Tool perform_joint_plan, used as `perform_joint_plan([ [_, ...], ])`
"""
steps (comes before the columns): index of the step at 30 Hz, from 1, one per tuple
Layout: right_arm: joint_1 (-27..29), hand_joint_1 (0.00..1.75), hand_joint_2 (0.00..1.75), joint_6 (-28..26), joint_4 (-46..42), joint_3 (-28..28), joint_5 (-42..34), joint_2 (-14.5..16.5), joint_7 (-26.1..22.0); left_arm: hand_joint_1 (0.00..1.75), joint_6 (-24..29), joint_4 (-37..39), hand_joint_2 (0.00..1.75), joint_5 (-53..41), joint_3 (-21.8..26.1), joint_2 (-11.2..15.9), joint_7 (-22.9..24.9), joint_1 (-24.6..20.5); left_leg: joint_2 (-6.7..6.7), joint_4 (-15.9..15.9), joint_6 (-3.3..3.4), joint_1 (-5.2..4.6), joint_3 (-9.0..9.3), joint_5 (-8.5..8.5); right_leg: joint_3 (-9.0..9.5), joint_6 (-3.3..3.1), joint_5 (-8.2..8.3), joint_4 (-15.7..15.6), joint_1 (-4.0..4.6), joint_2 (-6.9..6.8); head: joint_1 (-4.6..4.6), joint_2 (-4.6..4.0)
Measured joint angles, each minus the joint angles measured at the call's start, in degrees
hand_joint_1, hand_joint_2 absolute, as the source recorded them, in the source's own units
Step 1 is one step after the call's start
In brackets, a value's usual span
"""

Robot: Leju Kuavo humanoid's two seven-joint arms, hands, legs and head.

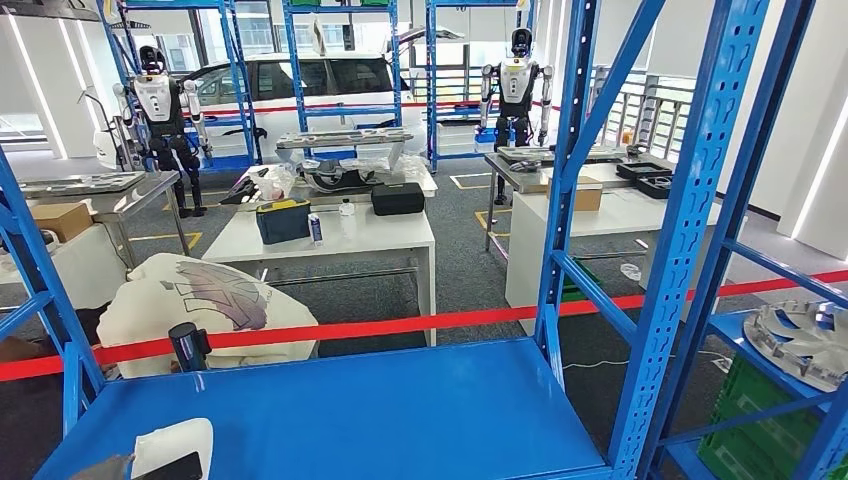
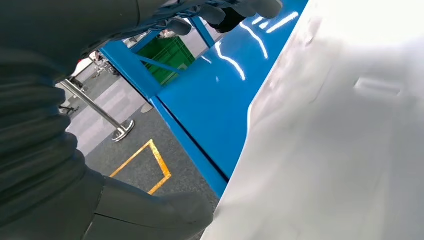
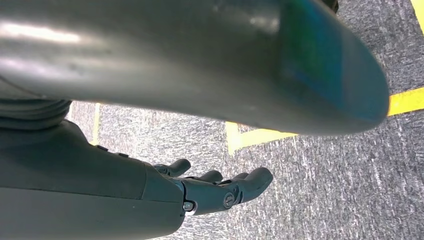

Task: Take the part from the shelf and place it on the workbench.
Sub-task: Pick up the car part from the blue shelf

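Observation:
A large white part (image 2: 340, 135) lies close against my left hand (image 2: 65, 150), over the glossy blue shelf board (image 2: 220, 95). The thick thumb (image 2: 155, 215) lies along one edge of the part and the dark fingers (image 2: 225, 12) stop short of it, so the hand does not grip the part yet. In the head view the white part (image 1: 172, 440) sits at the front left corner of the blue shelf board (image 1: 380, 410), with a dark piece of my left hand (image 1: 170, 467) beneath it. My right hand (image 3: 215, 190) hangs over grey carpet, its fingers stretched out and holding nothing.
Blue shelf uprights (image 1: 690, 230) stand on my right, and a silver finned disc (image 1: 800, 345) lies on the neighbouring shelf above a green crate (image 1: 760, 420). Red barrier tape (image 1: 400, 325) runs behind the shelf. White tables (image 1: 330, 235), other robots and a white car stand beyond.

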Motion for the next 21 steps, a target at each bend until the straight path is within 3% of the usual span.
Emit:
perform_joint_plan([
  [10,-0.01,0.00,0.00,0.01,0.00,-0.02,-0.19,0.03,-0.12,0.00,-1.18,0.00,1.75,-0.10,0.08,-0.53,-1.73,-0.77,0.00,0.00,0.00,0.00,0.08,0.00,-0.01,0.00,0.00,0.00,0.00,0.01,0.00,0.00],
  [15,-0.03,0.00,0.00,0.00,0.00,-0.03,-0.66,0.32,0.07,0.00,-4.49,-0.01,1.75,-0.31,0.07,-1.40,-6.20,-1.32,0.02,0.01,0.00,-0.01,0.08,0.00,0.00,0.00,0.00,0.00,0.00,0.04,0.00,0.00],
  [21,-0.03,0.00,0.00,0.00,0.00,-0.04,-0.76,0.42,-0.27,0.00,-1.92,-0.39,1.75,-1.08,-0.07,-2.36,-9.74,-2.46,0.02,0.01,0.00,-0.01,0.09,0.00,0.00,0.00,0.00,0.00,0.00,0.03,0.00,0.00],
])
